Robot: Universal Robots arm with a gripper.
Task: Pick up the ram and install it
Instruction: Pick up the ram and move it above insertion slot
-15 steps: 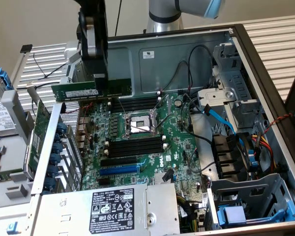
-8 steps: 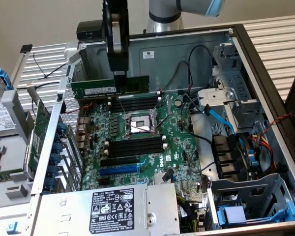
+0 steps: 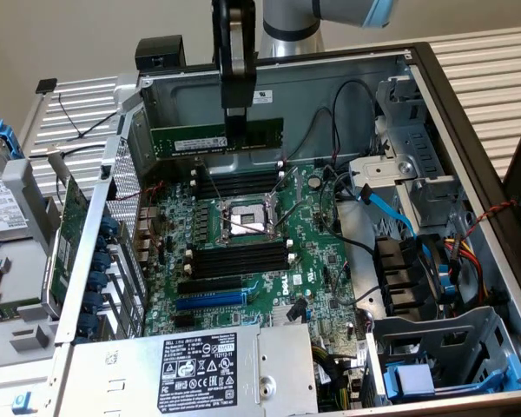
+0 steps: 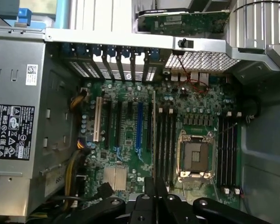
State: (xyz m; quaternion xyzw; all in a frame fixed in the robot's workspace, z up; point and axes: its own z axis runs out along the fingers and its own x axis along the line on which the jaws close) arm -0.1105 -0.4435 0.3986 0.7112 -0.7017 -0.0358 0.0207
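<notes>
Starting with the largest item, the open computer case [image 3: 469,130] lies flat on the slatted bench [image 3: 486,61], with the motherboard [image 3: 269,287] facing up inside it. On the board, two banks of black memory slots flank the processor socket [image 3: 247,221]. In the exterior view the far bank [image 3: 239,182] sits at 12 o'clock from the socket and the near bank [image 3: 239,256] at 6 o'clock. Every slot runs along the 9-to-3 o'clock line of that view.

The ram [image 3: 191,141] hangs clear of the board, above the far bank and at 12 o'clock from the socket. Its long axis also runs 9 to 3 o'clock, parallel to the slots, and it stands on edge with the lower long edge toward the board. The wrist view shows it edge-on, as a thin line alongside the slots.

The jaws are closed on the ram, gripping its upper edge slightly toward the 3 o'clock end of centre. The far bank lies at 6 o'clock from the jaws. Axis alignment appears met; which slot sits directly beneath the ram cannot be determined
</notes>
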